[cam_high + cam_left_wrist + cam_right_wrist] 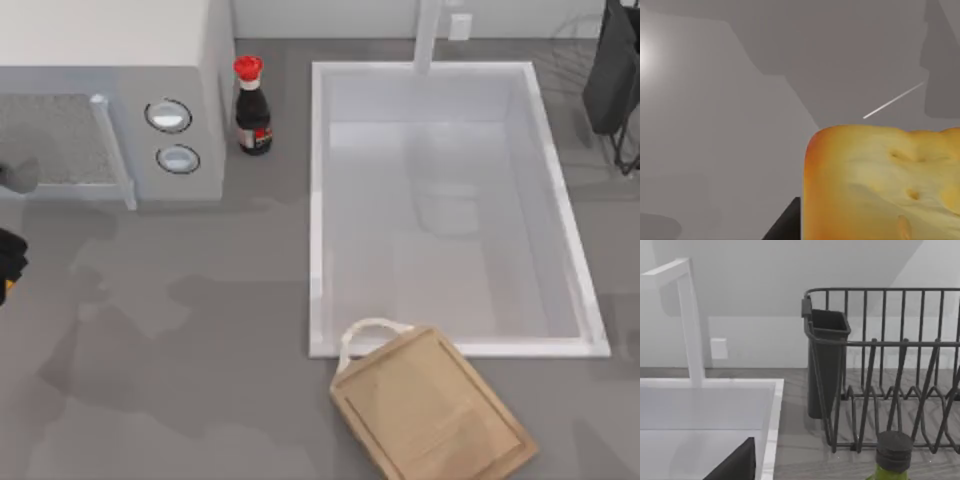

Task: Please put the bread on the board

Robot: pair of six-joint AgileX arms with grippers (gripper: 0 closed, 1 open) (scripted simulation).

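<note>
Left gripper (786,224) hard against the bread (880,185), seen from the left wrist over plain grey counter; cannot tell whether clamped or loose. Right gripper (735,464) near the sink (318,200) rim, grip likewise impossible to tell. From the right wrist: wire dish rack (890,370) holding a dark cup (827,365), plus a green bottle (893,455) just in front. From above: board (430,410) lying tilted, loop handle at the sink's near edge; sauce bottle (252,108) beside the microwave (110,100). Open counter between the table's left edge and the board.
</note>
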